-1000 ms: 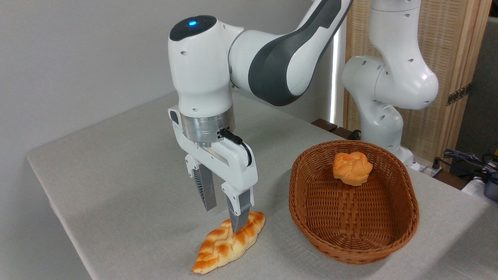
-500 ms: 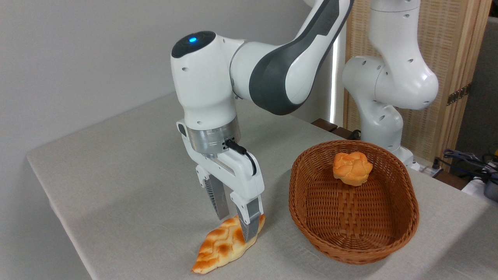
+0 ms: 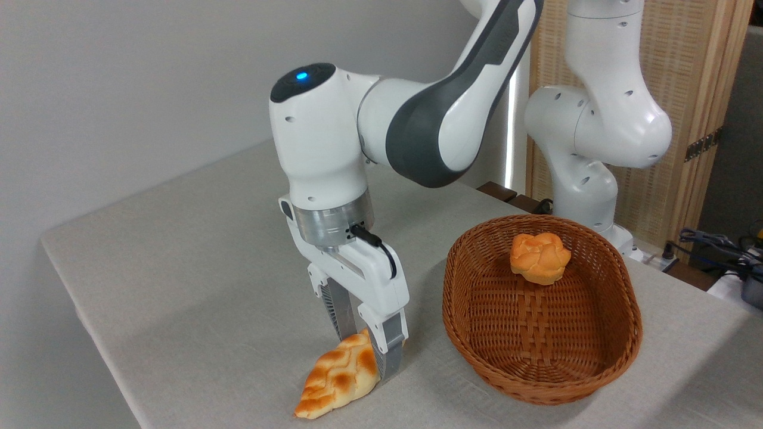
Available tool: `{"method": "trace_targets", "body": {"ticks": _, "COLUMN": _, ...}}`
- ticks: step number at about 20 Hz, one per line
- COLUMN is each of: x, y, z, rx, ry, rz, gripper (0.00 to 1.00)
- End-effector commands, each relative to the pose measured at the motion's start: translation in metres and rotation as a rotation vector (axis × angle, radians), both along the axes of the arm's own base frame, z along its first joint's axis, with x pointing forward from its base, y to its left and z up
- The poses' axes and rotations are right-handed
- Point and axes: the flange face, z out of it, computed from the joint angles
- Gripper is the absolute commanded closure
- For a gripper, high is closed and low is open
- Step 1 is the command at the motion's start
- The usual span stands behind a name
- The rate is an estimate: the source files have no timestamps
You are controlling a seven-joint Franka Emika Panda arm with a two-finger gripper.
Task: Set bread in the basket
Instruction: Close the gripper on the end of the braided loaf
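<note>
My gripper (image 3: 365, 351) straddles the far end of the bread (image 3: 338, 376), one finger on each side, but whether they grip yet I cannot tell. The bread lies on the table (image 3: 179, 268), left of the basket (image 3: 539, 310), long axis running from near-left tip to far-right, so I span its width

Bare table (image 3: 179, 262) left of the hand (image 3: 369, 351); basket (image 3: 539, 381) blocks right.
</note>
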Motion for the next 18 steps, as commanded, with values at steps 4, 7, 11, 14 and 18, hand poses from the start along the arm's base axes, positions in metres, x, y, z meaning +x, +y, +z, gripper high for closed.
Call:
{"method": "trace_targets", "body": {"ticks": 4, "x": -0.002, "y": 0.001, "z": -0.012, "rx": 0.012, "ry": -0.005, "rz": -0.017, "gripper": 0.54}}
{"method": "trace_targets", "body": {"ticks": 7, "x": -0.002, "y": 0.001, "z": -0.012, "rx": 0.012, "ry": -0.002, "rz": -0.018, "gripper": 0.81}}
{"method": "trace_targets", "body": {"ticks": 11, "x": -0.002, "y": 0.001, "z": -0.013, "rx": 0.012, "ry": 0.001, "rz": -0.021, "gripper": 0.93}}
{"method": "trace_targets", "body": {"ticks": 14, "x": -0.002, "y": 0.001, "z": -0.012, "rx": 0.012, "ry": 0.003, "rz": -0.022, "gripper": 0.98}}
{"method": "trace_targets", "body": {"ticks": 18, "x": 0.006, "y": -0.006, "z": 0.020, "rx": -0.011, "ry": -0.027, "rz": -0.009, "gripper": 0.98}}
